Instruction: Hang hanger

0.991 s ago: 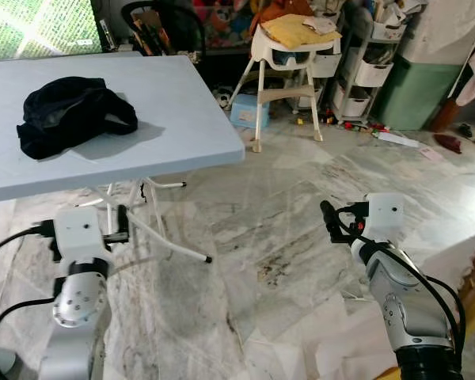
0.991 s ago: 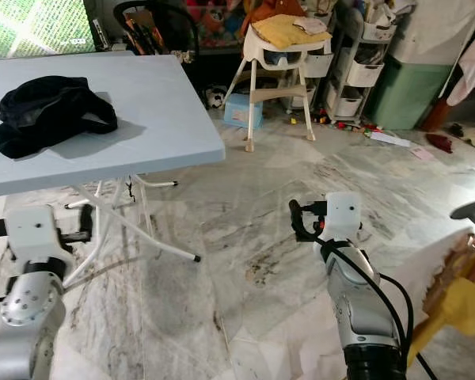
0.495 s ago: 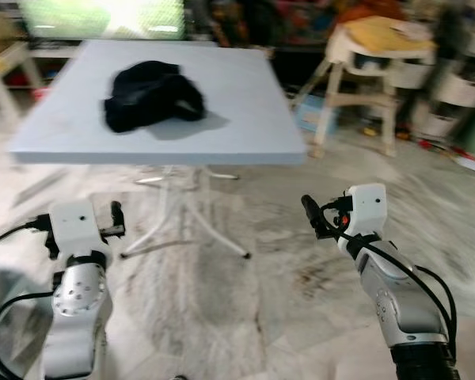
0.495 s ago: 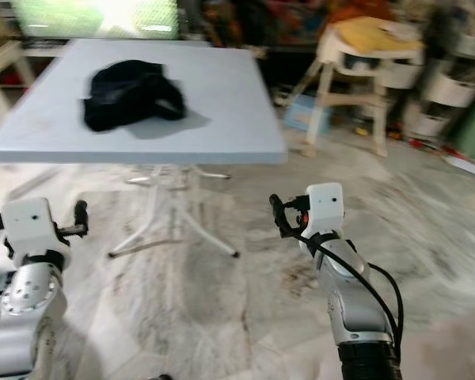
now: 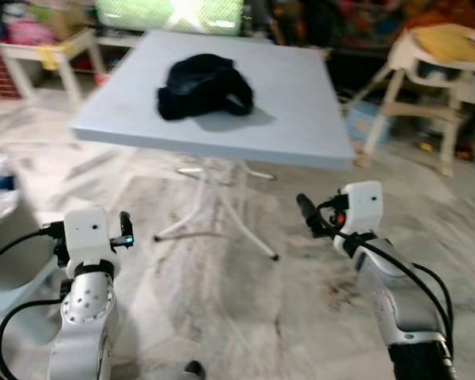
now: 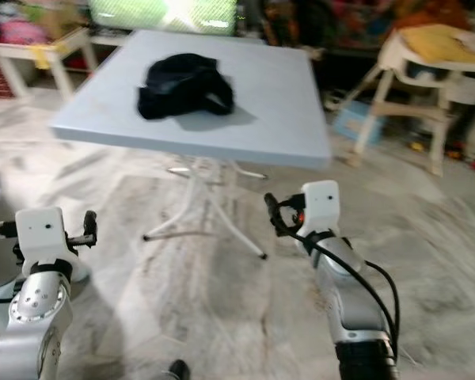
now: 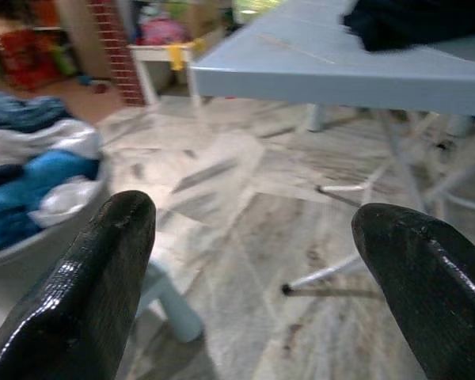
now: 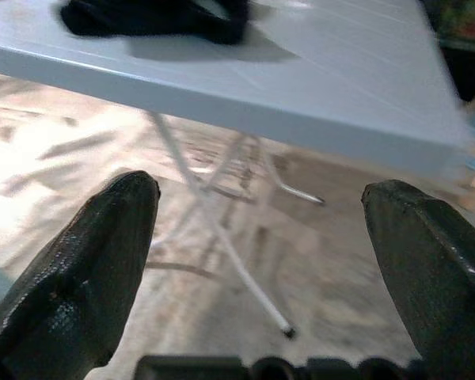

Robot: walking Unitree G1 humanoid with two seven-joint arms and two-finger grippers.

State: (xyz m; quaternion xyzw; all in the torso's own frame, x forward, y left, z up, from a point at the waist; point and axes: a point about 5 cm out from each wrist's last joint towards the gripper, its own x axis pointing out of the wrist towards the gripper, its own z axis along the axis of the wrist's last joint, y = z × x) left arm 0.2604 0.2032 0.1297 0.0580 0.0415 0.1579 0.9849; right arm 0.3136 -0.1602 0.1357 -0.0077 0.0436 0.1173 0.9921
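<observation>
Light blue folding table (image 5: 301, 119) at 12 o'clock, top half of the head view, on white crossed legs (image 5: 222, 202) over marble floor (image 5: 222, 317). Black garment (image 5: 204, 85) bunched on the tabletop near its middle, at about 11 o'clock; any hanger with it cannot be made out. Head views are a bit blurred.

Left gripper (image 7: 261, 269) raised at 8 o'clock, low over the floor in front of the table, fingers spread wide, holding nothing. Its wrist view looks under the table edge; a basin of blue and white laundry (image 7: 32, 174) sits near, off to the robot's left.

Right gripper (image 8: 261, 261) raised at 4 o'clock, also spread wide and holding nothing, pointed at the table's underside and legs. Both grippers are well apart from the garment.

White high chair (image 5: 431, 79) with yellow cloth at 2 o'clock, beyond the table. Small white table (image 5: 51, 55) at 10 o'clock, far back.
</observation>
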